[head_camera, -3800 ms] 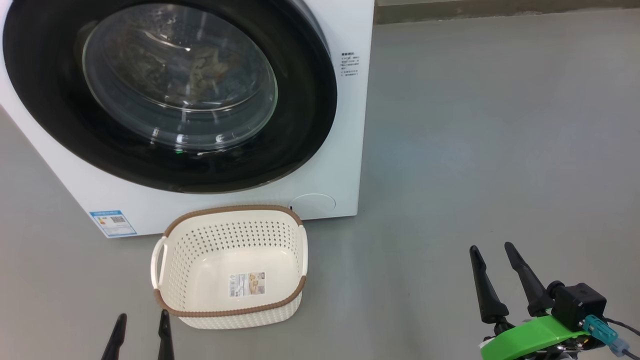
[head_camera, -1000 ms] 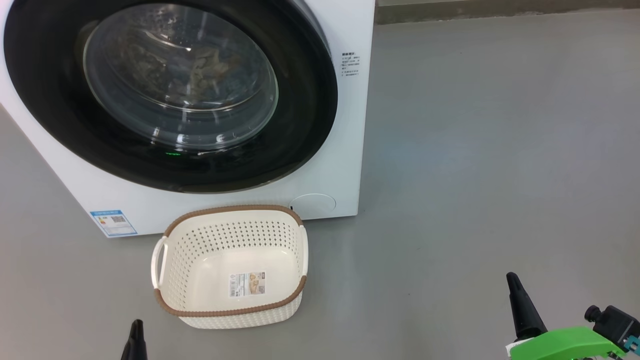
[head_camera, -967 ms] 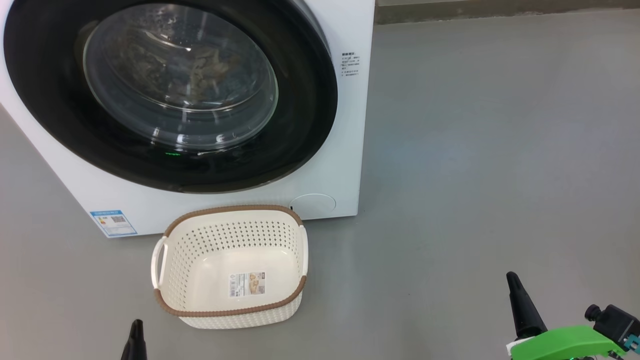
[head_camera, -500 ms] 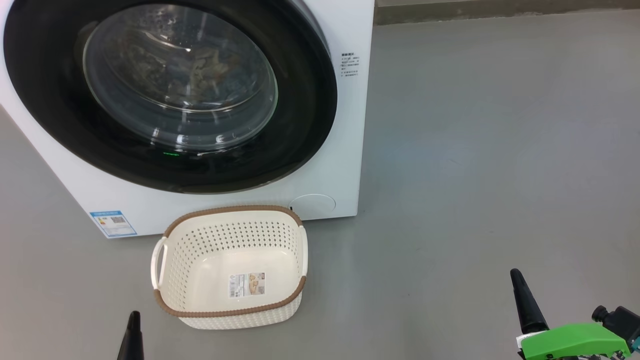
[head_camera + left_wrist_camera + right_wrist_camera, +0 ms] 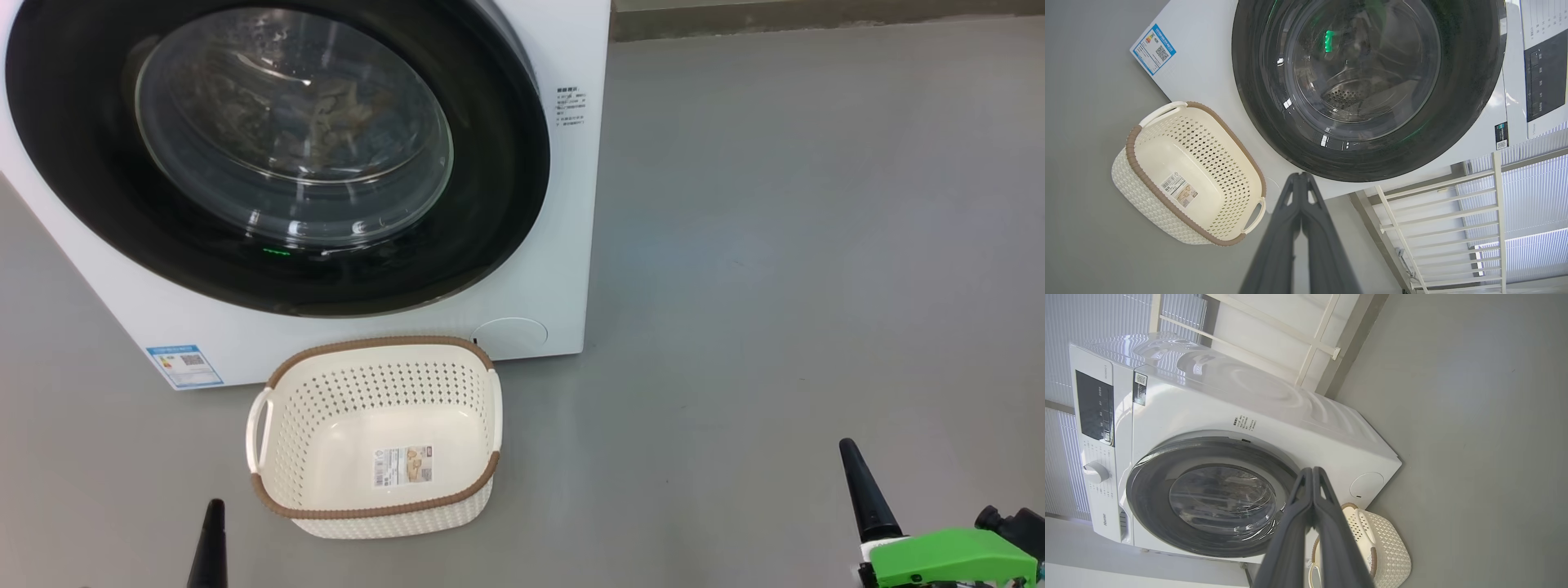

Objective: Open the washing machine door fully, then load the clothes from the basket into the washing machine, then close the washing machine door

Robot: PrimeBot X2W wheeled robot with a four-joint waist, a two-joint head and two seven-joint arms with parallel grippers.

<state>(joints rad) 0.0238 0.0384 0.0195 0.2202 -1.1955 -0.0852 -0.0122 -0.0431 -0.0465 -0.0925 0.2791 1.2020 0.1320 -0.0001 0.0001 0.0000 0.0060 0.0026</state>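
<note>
Nearest, the left gripper [image 5: 214, 523] and right gripper [image 5: 853, 465], each two long dark fingers, sit lower than seconds ago; fingers then spread are now pressed together, gripping nothing, which reads as withdrawal after finished work; beyond them the small cream-white perforated plastic basket [image 5: 375, 510] with brown rim stands empty, just before the big white front-loading washing machine [image 5: 563, 245]; its round glossy black door [image 5: 490, 204] lies flush; dim crumpled shapes behind the glass are probably the clothes [image 5: 326, 114]; smooth grey floor [image 5: 775, 245]; white railing [image 5: 1453, 212] behind.
</note>
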